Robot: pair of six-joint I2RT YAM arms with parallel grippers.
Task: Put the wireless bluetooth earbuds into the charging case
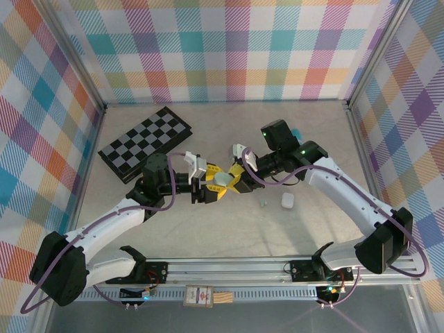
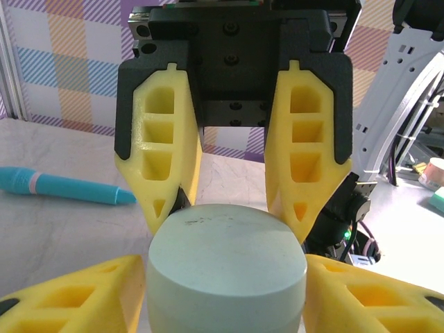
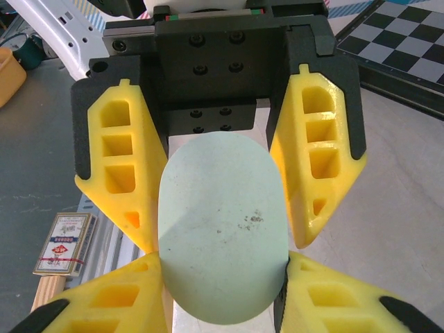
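A smooth, matte pale green charging case (image 3: 222, 229), an oval pebble with a scuffed flat face, hung above the middle of the counter (image 1: 208, 232). Its long axis ran from the right end effector (image 3: 222, 260) to the left end effector (image 2: 225, 260). The right one clamped its narrow end between hollow-celled yellow fingers (image 3: 104, 298); the left flanked it closely, grip unclear.

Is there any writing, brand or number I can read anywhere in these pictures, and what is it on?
Nothing here can be read clearly.
On the small printed box: a label, too blurred to read.
On the pale green case: dark specks only, no lettering.
On the chessboard: plain squares, no marks.
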